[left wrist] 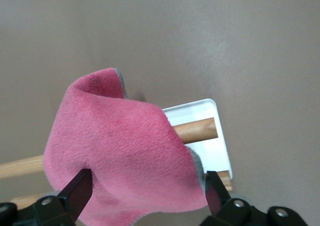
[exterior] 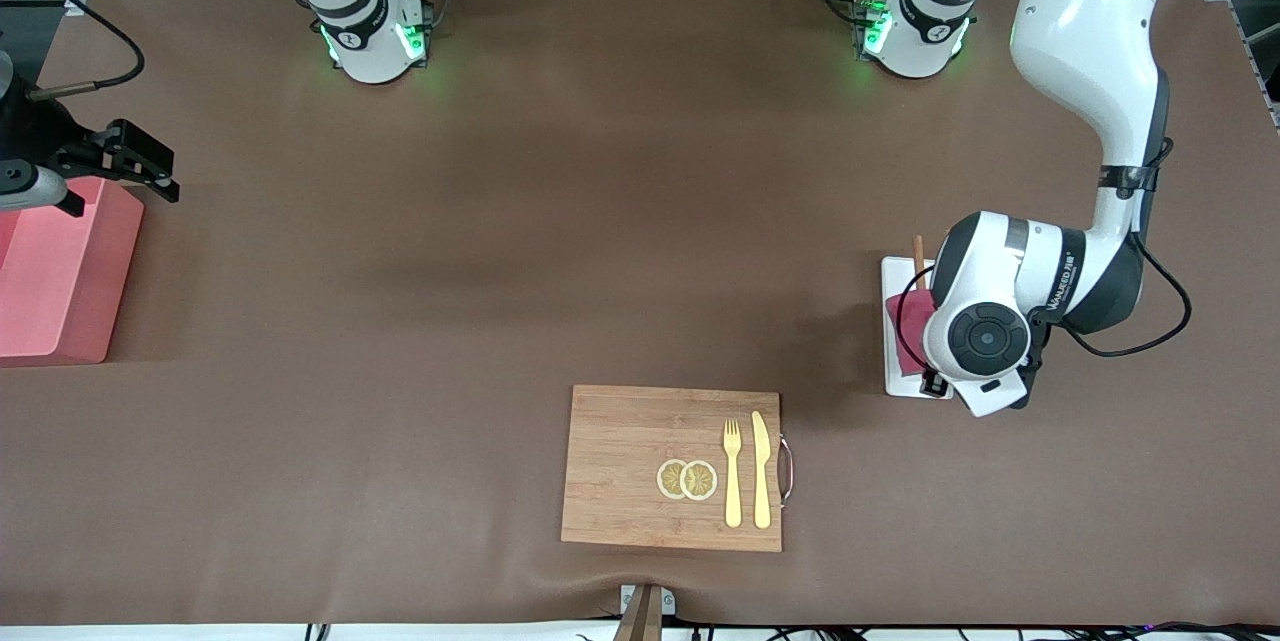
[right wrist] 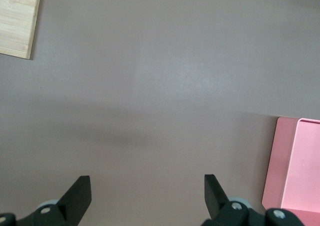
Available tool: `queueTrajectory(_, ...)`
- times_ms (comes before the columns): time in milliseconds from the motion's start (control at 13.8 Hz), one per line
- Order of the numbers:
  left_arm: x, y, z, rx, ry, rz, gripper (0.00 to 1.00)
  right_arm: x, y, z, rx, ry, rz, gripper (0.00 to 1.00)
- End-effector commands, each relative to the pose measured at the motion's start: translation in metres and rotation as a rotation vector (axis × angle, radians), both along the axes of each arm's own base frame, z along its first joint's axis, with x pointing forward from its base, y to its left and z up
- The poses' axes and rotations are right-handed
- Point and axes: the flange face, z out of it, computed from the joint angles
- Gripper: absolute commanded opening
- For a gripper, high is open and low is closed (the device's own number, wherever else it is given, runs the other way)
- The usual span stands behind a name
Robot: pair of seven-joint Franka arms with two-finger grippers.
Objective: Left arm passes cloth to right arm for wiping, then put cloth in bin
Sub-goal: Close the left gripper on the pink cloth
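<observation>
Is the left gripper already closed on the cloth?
No, the left gripper is open, one finger on each side of the cloth.

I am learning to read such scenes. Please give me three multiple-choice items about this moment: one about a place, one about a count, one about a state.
1. Where is the cloth?
A. In the bin
B. On the wooden rack
C. On the cutting board

2. How many lemon slices lie on the cutting board?
A. One
B. Two
C. Four

3. How is the left gripper?
A. Open over the cloth
B. Shut on the cloth
C. Shut on the fork

Answers:
1. B: the cloth hangs over a rod of the wooden rack, under the left arm.
2. B: two slices lie side by side next to the fork and knife.
3. A: its fingers stand apart at either side of the cloth, not pinching it.

The right gripper waits open near the bin.
</observation>
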Motion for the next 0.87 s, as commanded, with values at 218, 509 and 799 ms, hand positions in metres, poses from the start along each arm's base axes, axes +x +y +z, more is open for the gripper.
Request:
queueTrajectory(218,0.008,-0.006,-0.011,0.058,-0.065,0.062,1.0,-0.002,-0.004,0.003,-0.004,0.004,-0.002,1.0)
queueTrajectory(509,0.009,-0.001,-0.012,0.064,-0.066,0.068,1.0,-0.002,-0.007,0.002,-0.002,0.005,-0.008,1.0)
queueTrajectory(799,0.01,0.005,-0.01,0.065,-0.071,0.086,0.41,-0.001,-0.007,0.002,-0.002,0.004,-0.01,1.0)
